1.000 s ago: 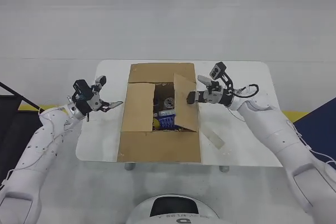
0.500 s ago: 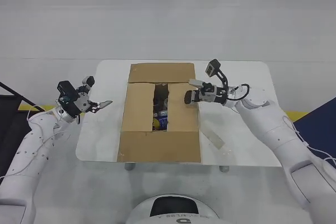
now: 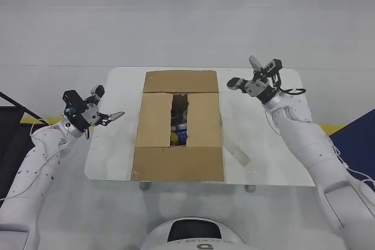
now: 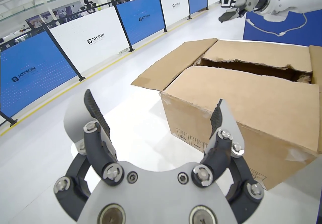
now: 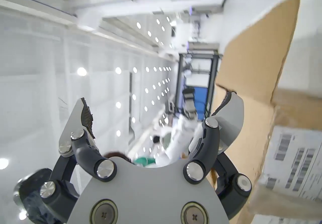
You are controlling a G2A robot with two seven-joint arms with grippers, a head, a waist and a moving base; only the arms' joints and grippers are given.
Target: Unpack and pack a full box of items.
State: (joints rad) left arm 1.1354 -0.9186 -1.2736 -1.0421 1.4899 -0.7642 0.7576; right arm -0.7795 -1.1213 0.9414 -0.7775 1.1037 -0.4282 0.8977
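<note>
A brown cardboard box (image 3: 178, 119) stands in the middle of the white table (image 3: 112, 153). Its two side flaps lie almost flat, leaving a narrow gap where several packed items (image 3: 182, 128) show, one blue and one yellow. The far and near flaps lie folded outward. My left gripper (image 3: 109, 103) hovers open and holding nothing over the table, left of the box (image 4: 239, 99); its own view shows the wide-spread left gripper (image 4: 153, 99). My right gripper (image 3: 242, 71) is raised past the box's far right corner, open and holding nothing. The right wrist view shows the right gripper (image 5: 157, 100) beside a box flap (image 5: 259, 59).
A clear plastic strip (image 3: 237, 153) lies on the table to the right of the box. White shipping labels (image 5: 294, 159) are stuck on the box's side. Bare table lies on both sides of the box. Blue and white barrier panels (image 4: 141, 18) stand behind.
The right flap, standing up a second ago, now lies flat. My right gripper has left it and risen toward the far right. My left gripper drew away leftward from the box.
</note>
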